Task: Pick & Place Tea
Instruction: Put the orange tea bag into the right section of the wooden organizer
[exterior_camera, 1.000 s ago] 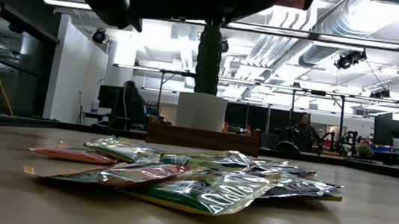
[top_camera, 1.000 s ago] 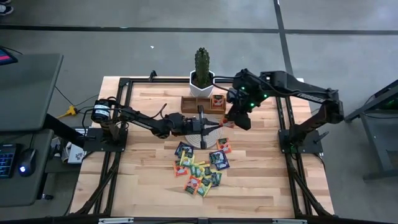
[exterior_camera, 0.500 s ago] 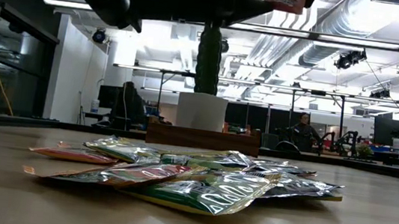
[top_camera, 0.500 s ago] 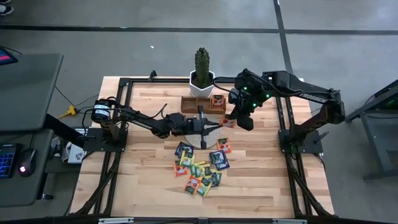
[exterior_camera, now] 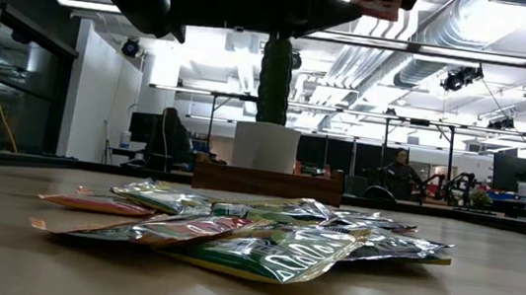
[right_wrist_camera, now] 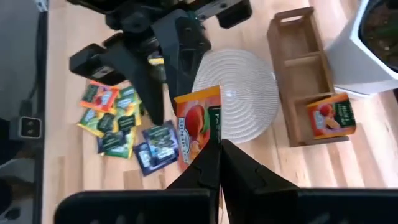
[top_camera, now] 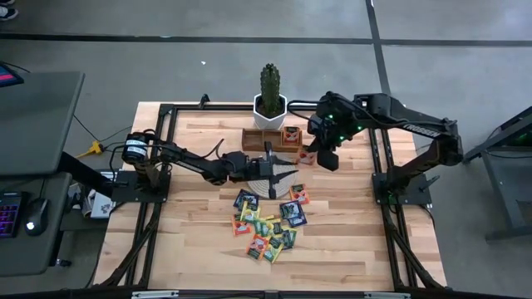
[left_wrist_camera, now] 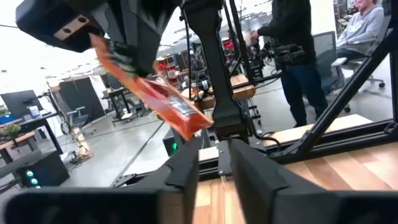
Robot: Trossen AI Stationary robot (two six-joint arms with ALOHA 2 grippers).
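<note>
An orange tea sachet (right_wrist_camera: 198, 124) hangs in the air over the round woven mat (right_wrist_camera: 239, 93), with my right gripper (right_wrist_camera: 217, 155) shut on it. It also shows in the left wrist view (left_wrist_camera: 155, 93) and the high view (top_camera: 307, 155). My left gripper (left_wrist_camera: 214, 158) reaches level from the table's left. Its fingers are parted just below the sachet's lower corner. My right gripper (top_camera: 316, 155) slants down from the right. A pile of mixed-colour tea sachets (top_camera: 270, 223) lies flat on the table nearer the front. My right gripper pinches the orange sachet between its two fingers at its upper end (left_wrist_camera: 107, 53), coming from above and slanting down. The sachet hangs tilted below the fingers, clear of the mat and table, its lower corner (left_wrist_camera: 191, 132) toward my left gripper's fingers.
A brown wooden tray (top_camera: 268, 138) stands behind the mat with another orange sachet (top_camera: 291, 134) in its right compartment. A cactus in a white pot (top_camera: 270, 101) stands at the far edge. Black frame rails run along the table's sides. People stand in the room beyond.
The orange sachet has shifted a little from the tips of my left gripper toward the far right, and now sits with my right gripper, which has tipped slightly. Both arms have otherwise stayed in place.
</note>
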